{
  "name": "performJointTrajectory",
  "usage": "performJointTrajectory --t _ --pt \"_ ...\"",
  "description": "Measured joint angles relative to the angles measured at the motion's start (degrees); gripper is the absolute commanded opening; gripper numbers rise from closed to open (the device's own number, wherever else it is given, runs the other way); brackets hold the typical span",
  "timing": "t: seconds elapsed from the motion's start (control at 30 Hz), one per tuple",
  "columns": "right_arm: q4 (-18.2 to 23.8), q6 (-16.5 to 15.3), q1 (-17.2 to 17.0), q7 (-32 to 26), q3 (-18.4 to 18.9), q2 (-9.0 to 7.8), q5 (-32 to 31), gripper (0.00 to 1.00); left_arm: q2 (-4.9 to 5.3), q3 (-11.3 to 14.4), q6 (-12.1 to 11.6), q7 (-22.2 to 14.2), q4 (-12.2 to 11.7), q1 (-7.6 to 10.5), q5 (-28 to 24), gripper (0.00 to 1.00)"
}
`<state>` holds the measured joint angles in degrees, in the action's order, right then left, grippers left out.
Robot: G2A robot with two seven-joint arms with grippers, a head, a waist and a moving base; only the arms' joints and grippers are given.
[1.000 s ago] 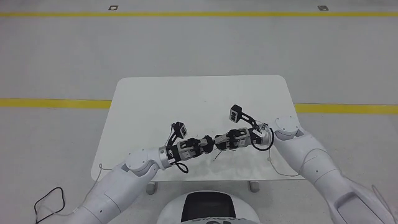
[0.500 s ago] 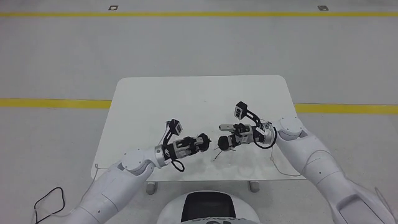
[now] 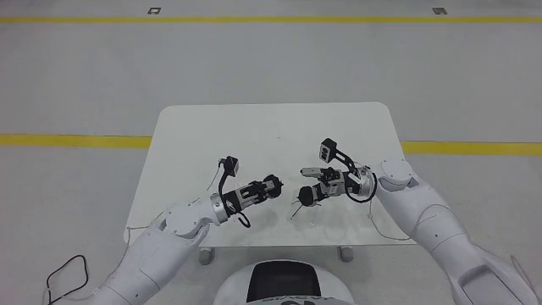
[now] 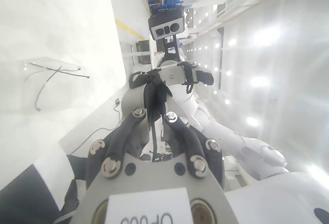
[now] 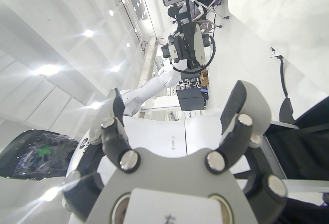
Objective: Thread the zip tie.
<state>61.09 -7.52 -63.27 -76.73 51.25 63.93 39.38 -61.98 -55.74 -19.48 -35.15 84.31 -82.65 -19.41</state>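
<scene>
A thin black zip tie (image 4: pixel 153 137) runs up between the fingers of my left gripper (image 4: pixel 154 106), which is shut on it. In the top view the left gripper (image 3: pixel 273 185) hovers over the front half of the white table (image 3: pixel 254 127). It faces my right gripper (image 3: pixel 302 195), with a small gap between the two. In its own wrist view the right gripper (image 5: pixel 177 104) is open, its fingers (image 5: pixel 239 101) spread wide with nothing between them. The left gripper (image 5: pixel 189 55) shows farther off in that view.
Several loose black zip ties (image 3: pixel 298 209) lie in a clear bag (image 4: pixel 51 75) on the table below the right gripper, close to the front edge. The far half of the table is bare white surface.
One second ago the two grippers met tip to tip. Since then the left arm has drawn back to the left with the zip tie. The right gripper has shifted slightly right.
</scene>
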Motion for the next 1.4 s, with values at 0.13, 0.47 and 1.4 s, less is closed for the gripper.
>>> performJointTrajectory --t 0.13,0.47,1.4 --pt "0.0 0.0 0.0 0.0 0.0 0.0 0.0 1.0 -0.32 -2.66 0.0 0.77 1.57 -1.8 4.68 0.0" --pt "0.0 0.0 0.0 0.0 0.0 0.0 0.0 1.0 -1.8 -7.55 0.0 -3.73 2.04 -3.53 7.39 0.0" --pt "19.69 8.68 0.89 2.61 0.13 -4.38 -40.02 1.0 -3.08 -10.05 0.0 -7.41 1.45 -4.15 5.96 0.0"
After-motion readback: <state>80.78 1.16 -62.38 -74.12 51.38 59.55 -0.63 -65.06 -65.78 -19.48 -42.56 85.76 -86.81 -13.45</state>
